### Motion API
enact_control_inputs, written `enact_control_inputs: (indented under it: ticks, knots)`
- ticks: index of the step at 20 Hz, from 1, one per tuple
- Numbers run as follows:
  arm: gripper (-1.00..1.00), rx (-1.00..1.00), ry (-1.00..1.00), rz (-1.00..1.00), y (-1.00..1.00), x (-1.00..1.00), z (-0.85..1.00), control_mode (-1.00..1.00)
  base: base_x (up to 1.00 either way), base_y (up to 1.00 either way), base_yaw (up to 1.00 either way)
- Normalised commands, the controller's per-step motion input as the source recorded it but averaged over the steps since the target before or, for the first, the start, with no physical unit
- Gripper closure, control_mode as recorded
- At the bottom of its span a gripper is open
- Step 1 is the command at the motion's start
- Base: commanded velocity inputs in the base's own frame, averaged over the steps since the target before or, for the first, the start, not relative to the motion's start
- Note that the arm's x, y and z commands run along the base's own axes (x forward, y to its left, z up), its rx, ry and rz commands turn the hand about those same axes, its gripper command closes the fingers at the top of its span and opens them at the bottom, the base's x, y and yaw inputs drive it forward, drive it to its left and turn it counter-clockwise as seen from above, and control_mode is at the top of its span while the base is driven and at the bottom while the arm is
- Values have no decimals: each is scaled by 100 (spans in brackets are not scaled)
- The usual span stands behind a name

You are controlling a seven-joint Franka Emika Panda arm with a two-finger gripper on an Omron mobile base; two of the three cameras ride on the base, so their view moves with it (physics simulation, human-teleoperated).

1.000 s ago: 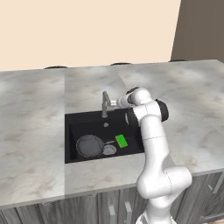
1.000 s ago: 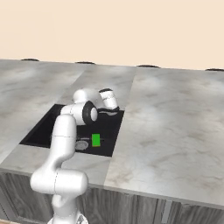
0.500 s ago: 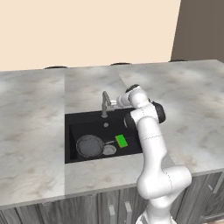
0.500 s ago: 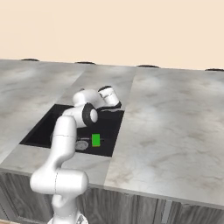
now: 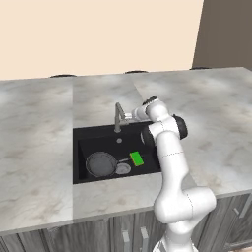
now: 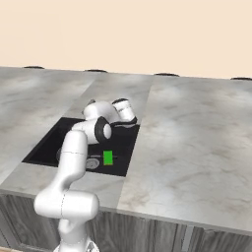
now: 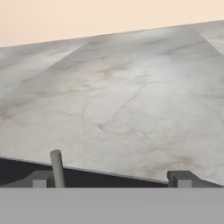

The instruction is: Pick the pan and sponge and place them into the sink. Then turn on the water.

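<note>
Here we see the pan (image 5: 101,164) lying flat on the floor of the sink (image 5: 81,146), toward its front left, its thin dark handle reaching right past a small silver drain (image 5: 123,169). Just right of the drain lies the sponge (image 5: 136,158), a bright green block, across the pan's handle; from the right base view it (image 6: 108,157) lies near the sink's right wall. The faucet (image 5: 118,117) stands upright on the table (image 5: 39,128) at the sink's back rim; we see no blue stream beneath it.

The gripper (image 5: 134,116) is held level just beside the faucet's top, on its right, well above and behind both pan and sponge. From the base views we cannot tell whether it touches the faucet. In the hand view the two fingertips (image 7: 180,179) stand wide apart, released, with nothing between them; a thin grey upright rod (image 7: 57,168) rises just inside the left tip, and beyond it the marbled grey table (image 7: 131,96) spreads to a beige wall (image 7: 87,17). The white arm (image 5: 170,162) leans over the sink's right edge.
</note>
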Motion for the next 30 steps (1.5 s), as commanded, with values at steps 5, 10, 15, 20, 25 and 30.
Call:
enact_control_inputs:
  ticks: [5,10,15,20,25,30]
  knots:
    - [-100,-9,0,0,-74,4,-56,-100,0,0,0]
    - [-100,-9,0,-3,-97,14,-34,-100,0,0,0]
    - [-100,-3,0,-8,-99,24,-26,-100,0,0,0]
    - [-100,0,0,-13,-100,26,-31,-100,0,0,0]
    - [-100,0,0,-15,-100,24,-33,-100,0,0,0]
    - [-100,-1,-2,-16,-100,19,-33,-100,0,0,0]
